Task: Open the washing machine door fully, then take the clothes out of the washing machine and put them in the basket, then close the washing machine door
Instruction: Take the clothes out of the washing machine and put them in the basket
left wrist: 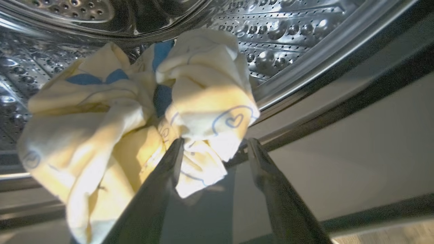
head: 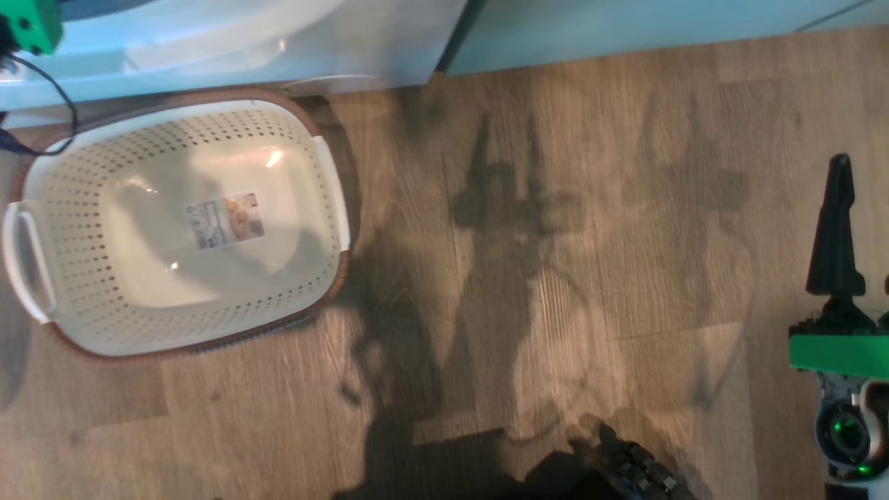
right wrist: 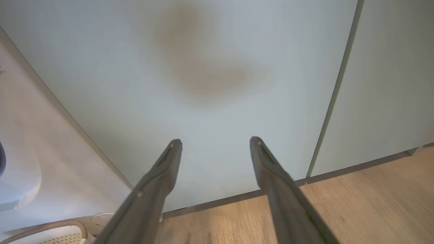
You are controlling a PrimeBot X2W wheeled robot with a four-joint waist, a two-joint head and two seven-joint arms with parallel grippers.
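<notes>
The pale yellow clothes (left wrist: 101, 112) with blue patches lie bunched at the mouth of the washing machine's steel drum (left wrist: 288, 30). My left gripper (left wrist: 215, 144) is open at the drum's lip, and a fold of the cloth hangs between its two fingertips. On the floor in front of the washing machine (head: 243, 48) stands the cream basket (head: 83, 278), with nothing but its label sticker inside. My right gripper (right wrist: 216, 142) is open and holds nothing, facing a cabinet panel; one of its dark fingers (head: 835, 229) rises at the far right of the head view. The washing machine door is out of view.
Pale green cabinet panels (head: 625, 28) run along the back, right of the machine. Wooden floor (head: 555, 278) spreads between the basket and my right arm, crossed by the arms' shadows. A black cable (head: 62, 104) hangs over the basket's far left corner.
</notes>
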